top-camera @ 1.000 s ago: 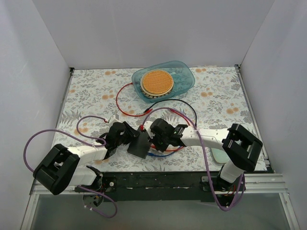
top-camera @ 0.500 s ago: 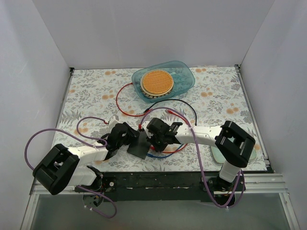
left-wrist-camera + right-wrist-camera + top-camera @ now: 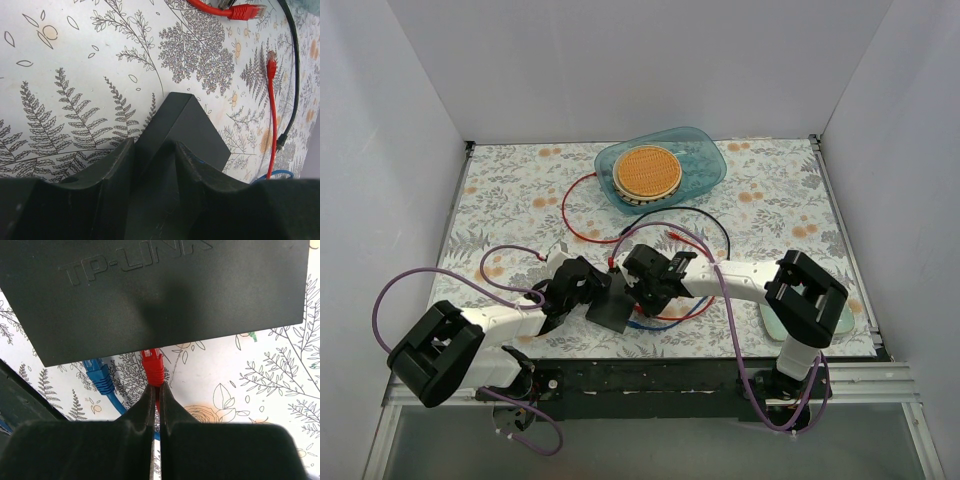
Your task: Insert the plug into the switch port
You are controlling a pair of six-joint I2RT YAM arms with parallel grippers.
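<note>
Right fingers (image 3: 141, 407) pinch the red plug (image 3: 152, 365) by its back end, tip at the TP-Link switch (image 3: 160, 295) edge beside a blue plug (image 3: 100, 377). Left fingers (image 3: 117, 160) clamp that switch on the table (image 3: 520, 190).

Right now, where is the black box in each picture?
Top external: the switch lies low in the middle of the picture.
Left wrist: the switch is in the centre, poking up between the fingers of the left end effector.
Right wrist: the switch fills the top.
Shared landmark: the blue cable beside the switch.
</note>
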